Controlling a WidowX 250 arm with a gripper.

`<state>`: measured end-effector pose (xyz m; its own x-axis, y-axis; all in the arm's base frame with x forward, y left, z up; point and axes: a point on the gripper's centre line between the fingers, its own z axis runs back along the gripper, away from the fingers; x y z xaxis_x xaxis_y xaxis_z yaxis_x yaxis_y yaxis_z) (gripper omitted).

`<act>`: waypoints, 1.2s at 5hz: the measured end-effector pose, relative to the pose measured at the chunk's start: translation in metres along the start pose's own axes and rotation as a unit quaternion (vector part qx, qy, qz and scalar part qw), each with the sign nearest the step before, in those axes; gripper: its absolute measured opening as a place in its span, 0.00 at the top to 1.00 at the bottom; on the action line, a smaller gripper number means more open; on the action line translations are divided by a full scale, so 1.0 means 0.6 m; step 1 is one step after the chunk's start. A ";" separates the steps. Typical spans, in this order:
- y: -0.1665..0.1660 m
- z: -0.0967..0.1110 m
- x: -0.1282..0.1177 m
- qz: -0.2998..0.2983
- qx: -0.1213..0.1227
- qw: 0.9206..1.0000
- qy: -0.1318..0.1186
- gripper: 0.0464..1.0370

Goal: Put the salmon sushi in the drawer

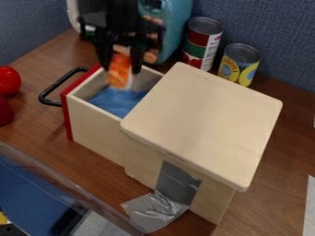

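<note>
In the camera view, taking the middle as the clock's centre and 12 as the top edge, the black gripper (121, 69) hangs at 11 o'clock. Its two fingers are clamped on the salmon sushi (119, 77), an orange and white piece held above the open drawer (92, 124). The sushi points down, toward 6 o'clock, over the blue cloth (117, 100) in the drawer.

The drawer sticks out toward 10 o'clock from a pale wooden cabinet (203, 120) with a flat, rounded-corner top. The drawer has a red front (67, 115) and a black handle (51, 88), which lies toward 10 o'clock. Silver tape (157, 212) runs down the cabinet's near side and onto the brown wooden table (43, 136) at 6 o'clock.

Behind the cabinet, a red and green can (203, 41) stands upright at 1 o'clock; just beside it, farther clockwise, is a yellow can (239, 64), upright too. A teal object (175, 32) sits at 12 o'clock. Two red objects, one round and shiny (8, 80), are at the edge near 9 o'clock.
</note>
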<state>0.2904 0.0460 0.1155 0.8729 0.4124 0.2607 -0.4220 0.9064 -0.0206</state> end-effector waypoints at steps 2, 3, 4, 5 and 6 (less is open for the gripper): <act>0.026 -0.026 0.004 0.005 0.010 1.000 -0.012 0.48; 0.034 -0.030 0.008 0.019 0.006 1.000 -0.020 0.48; 0.042 -0.030 0.005 0.051 -0.015 0.999 -0.006 0.48; 0.041 -0.025 0.001 0.044 -0.016 0.999 -0.001 0.40; 0.035 0.002 -0.001 0.038 -0.032 0.999 -0.010 0.11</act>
<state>0.2804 0.0646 0.1159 0.8341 0.4781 0.2750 -0.4694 0.8772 -0.1014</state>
